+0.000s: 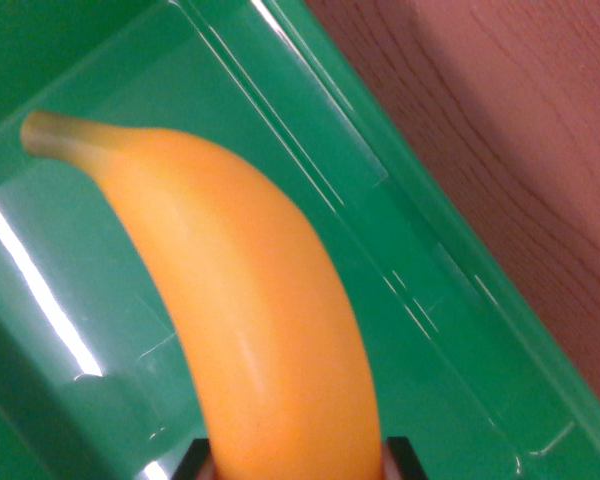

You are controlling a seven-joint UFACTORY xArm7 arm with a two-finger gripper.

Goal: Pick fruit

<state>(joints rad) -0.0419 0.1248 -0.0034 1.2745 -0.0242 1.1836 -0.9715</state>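
Banana [250,310] runs bottom to upper left, stem upper-left, over green bin [450,330].

The banana [250,320] has a smooth, waxy-looking skin with a soft sheen, more satin than glossy; a faint pale highlight runs down its middle. Its stem end at the far left looks duller and slightly rougher. The bin [460,330] under it looks like hard moulded plastic, smooth and glossy, with bright white glare streaks on the left and thin reflective lines along its ridges. The table [520,140] at the right looks like wood or wood-grain laminate, matt, with fine dark grain lines. The gripper [298,462] shows only matt black finger tips.
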